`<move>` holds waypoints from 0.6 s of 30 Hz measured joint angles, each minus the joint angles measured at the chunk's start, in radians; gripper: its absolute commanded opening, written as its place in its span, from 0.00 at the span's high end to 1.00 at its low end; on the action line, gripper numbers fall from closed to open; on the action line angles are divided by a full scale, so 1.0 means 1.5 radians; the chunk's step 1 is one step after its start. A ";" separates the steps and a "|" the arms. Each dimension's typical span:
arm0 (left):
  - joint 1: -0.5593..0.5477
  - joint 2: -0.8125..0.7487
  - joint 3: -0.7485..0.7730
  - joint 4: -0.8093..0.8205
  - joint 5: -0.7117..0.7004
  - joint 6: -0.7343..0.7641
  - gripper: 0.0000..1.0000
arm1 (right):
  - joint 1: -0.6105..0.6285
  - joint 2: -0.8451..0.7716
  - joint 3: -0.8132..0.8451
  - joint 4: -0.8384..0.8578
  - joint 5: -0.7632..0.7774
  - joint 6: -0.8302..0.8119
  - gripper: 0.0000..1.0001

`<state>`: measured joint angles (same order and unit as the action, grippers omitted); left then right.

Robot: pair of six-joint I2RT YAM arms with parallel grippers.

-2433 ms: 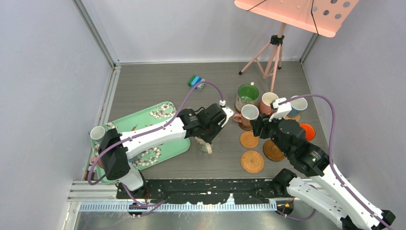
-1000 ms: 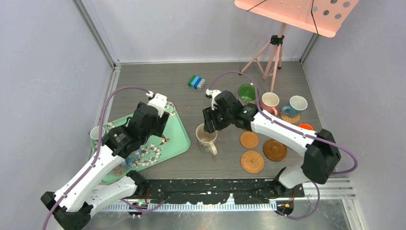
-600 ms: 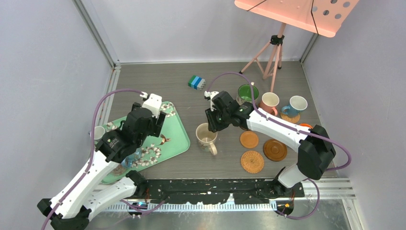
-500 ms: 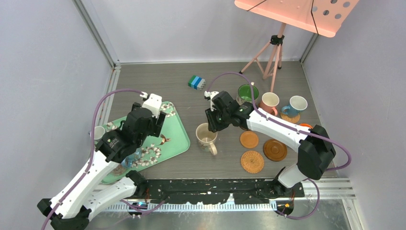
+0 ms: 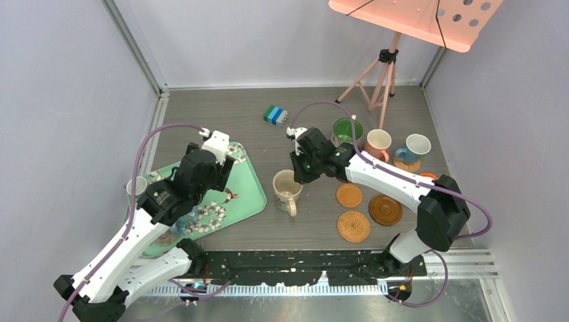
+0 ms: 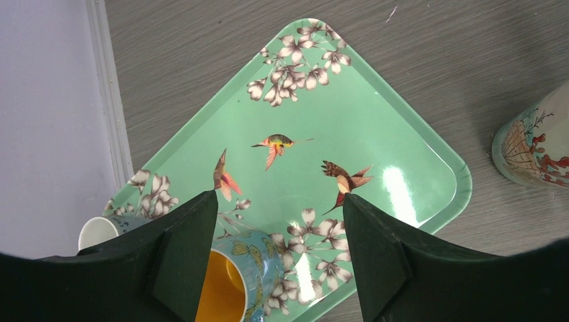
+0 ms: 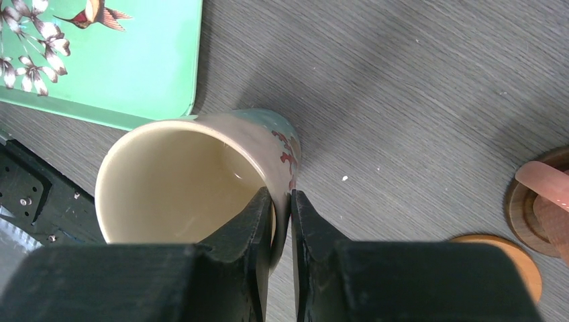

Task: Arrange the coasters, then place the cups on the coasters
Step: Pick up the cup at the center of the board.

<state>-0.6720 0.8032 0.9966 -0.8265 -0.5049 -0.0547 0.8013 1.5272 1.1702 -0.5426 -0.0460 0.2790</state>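
Note:
A cream cup (image 5: pixel 287 190) stands on the table between the tray and the coasters. My right gripper (image 5: pixel 300 176) is shut on its right rim. The right wrist view shows this gripper (image 7: pixel 282 196) with one finger inside the cream cup (image 7: pixel 181 181) and one outside. My left gripper (image 6: pixel 280 198) hangs open over the tray, above a blue cup with an orange inside (image 6: pixel 235 282). Near it sits a small white cup (image 6: pixel 99 231). A tan coaster (image 5: pixel 349 195), a dark brown coaster (image 5: pixel 385 209) and a wicker coaster (image 5: pixel 353 226) lie bare. The green-inside cup (image 5: pixel 346 131), pink cup (image 5: pixel 378 143) and light blue cup (image 5: pixel 416 146) stand behind them.
The mint-green floral tray (image 5: pixel 245 191) lies at the left under my left arm. A blue-green toy block (image 5: pixel 275 115) sits at the back. A pink music stand (image 5: pixel 382 74) rises at the back right. A red-orange coaster (image 5: pixel 429 178) peeks out beside my right arm.
My right gripper has closed onto the cream cup's rim, and the cup has shifted slightly left. My left arm has stayed over the tray, barely moving.

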 measured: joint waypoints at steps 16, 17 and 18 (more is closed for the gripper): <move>0.000 -0.013 0.000 0.000 -0.017 0.007 0.27 | 0.000 -0.056 -0.006 -0.068 0.071 0.018 0.95; 0.000 -0.013 0.000 0.000 -0.017 0.007 0.27 | 0.000 -0.067 -0.006 -0.077 0.081 0.021 0.95; 0.000 -0.013 0.000 0.000 -0.018 0.007 0.27 | 0.000 -0.082 -0.006 -0.089 0.093 0.024 0.95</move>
<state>-0.6720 0.7837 0.9962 -0.8265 -0.5312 -0.0441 0.8013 1.4044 1.1610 -0.6758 0.0940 0.3145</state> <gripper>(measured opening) 0.728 0.200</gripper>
